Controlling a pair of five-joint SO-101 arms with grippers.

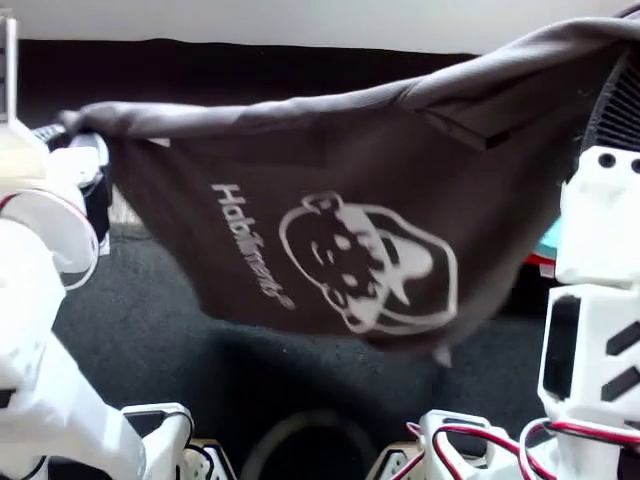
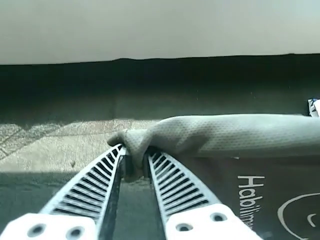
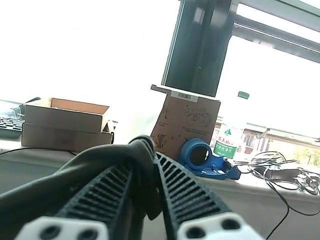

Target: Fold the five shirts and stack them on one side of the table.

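Grey shirt (image 1: 250, 160) held aloft; left hand (image 2: 135, 156), right hand (image 3: 146, 152) both clamp its edge.

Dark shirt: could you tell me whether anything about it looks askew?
Yes. The dark shirt hangs slanted in the air: the right tool holds its corner higher than the left tool, so the white print tilts.

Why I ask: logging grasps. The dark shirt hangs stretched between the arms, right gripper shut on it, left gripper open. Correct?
No: the left gripper is shut on the shirt too, pinching its bunched edge, as the left wrist view shows. The right gripper is shut on it, as stated.
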